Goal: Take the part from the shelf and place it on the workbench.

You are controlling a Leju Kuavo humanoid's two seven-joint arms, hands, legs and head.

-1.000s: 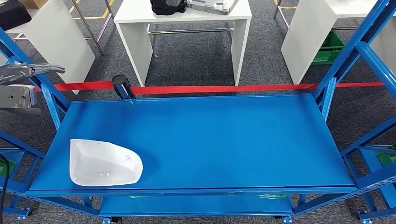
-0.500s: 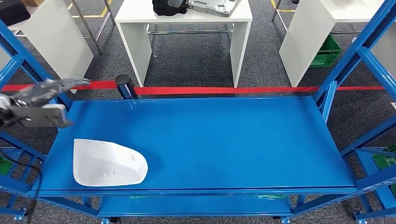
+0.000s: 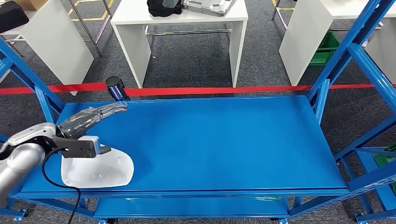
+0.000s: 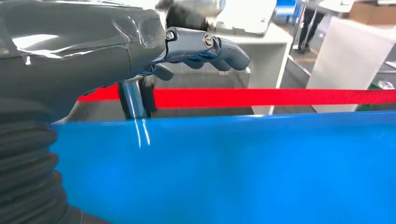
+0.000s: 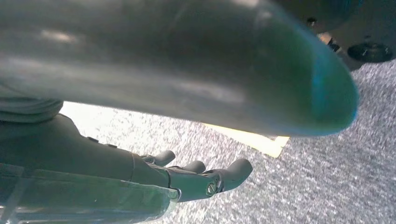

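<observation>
The white moulded part (image 3: 102, 171) lies on the blue shelf (image 3: 219, 140) near its front left corner. My left hand (image 3: 93, 116) hovers above the shelf just behind the part, fingers stretched forward and holding nothing; its wrist box covers the part's rear left edge in the head view. In the left wrist view the left hand (image 4: 140, 46) reaches over the shelf surface (image 4: 243, 163) toward the red tape. My right hand (image 5: 187, 179) hangs over grey carpet with its fingers apart and nothing in it.
Blue shelf uprights (image 3: 327, 88) stand at both ends. A dark cylindrical post (image 3: 115, 87) stands behind the shelf's back left edge, on a red tape line (image 3: 224, 89). White tables (image 3: 182, 28) stand beyond on the grey carpet.
My left arm swung in from the left frame upright and now reaches over the shelf, right above the white part's rear edge. The head camera shifted slightly.
</observation>
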